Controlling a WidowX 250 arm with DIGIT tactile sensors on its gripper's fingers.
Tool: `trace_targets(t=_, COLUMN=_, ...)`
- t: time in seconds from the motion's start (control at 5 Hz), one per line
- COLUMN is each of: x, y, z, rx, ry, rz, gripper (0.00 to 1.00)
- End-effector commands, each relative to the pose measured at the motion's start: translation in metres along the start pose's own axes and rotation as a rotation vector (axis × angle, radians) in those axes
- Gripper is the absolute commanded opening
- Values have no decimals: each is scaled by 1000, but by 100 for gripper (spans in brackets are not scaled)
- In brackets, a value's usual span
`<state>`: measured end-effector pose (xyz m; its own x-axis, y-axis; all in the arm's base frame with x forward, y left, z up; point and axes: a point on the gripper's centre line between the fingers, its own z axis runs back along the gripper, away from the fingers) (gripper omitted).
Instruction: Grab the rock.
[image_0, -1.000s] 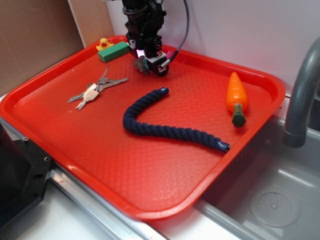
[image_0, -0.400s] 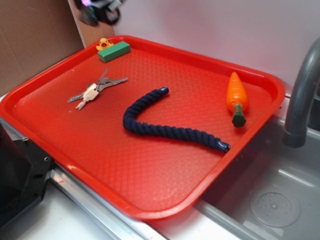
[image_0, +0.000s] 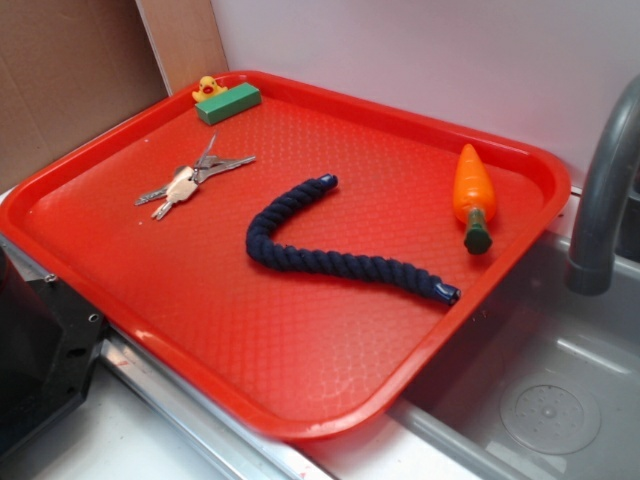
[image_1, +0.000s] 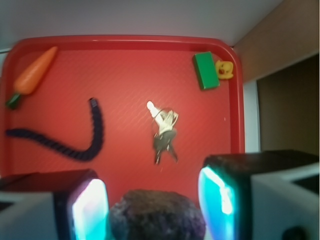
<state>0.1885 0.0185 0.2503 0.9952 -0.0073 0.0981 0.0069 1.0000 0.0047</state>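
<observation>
The rock (image_1: 157, 217), a dark lumpy stone, sits between my two fingers at the bottom of the wrist view. My gripper (image_1: 155, 200) is shut on the rock, with the left pad (image_1: 90, 210) and the right pad (image_1: 217, 197) against its sides. The gripper hangs high above the red tray (image_1: 125, 170). In the exterior view neither the gripper nor the rock shows; only the tray (image_0: 300, 370) and the things on it appear.
On the tray lie a bunch of keys (image_0: 190, 180), a dark blue rope (image_0: 320, 250), a toy carrot (image_0: 472, 195), a green block (image_0: 228, 102) and a yellow duck (image_0: 208, 87). A grey faucet (image_0: 600, 190) and sink stand at the right, cardboard at the left.
The gripper was open around the rock, low at the tray's back, near the green block. It rose up and left and has gone out of the exterior view, taking the rock with it.
</observation>
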Motion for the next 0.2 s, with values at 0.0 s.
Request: trace_targets(t=0.0, x=-9, y=-13, z=39, rx=-23, ry=-50, rz=-44, gripper=0)
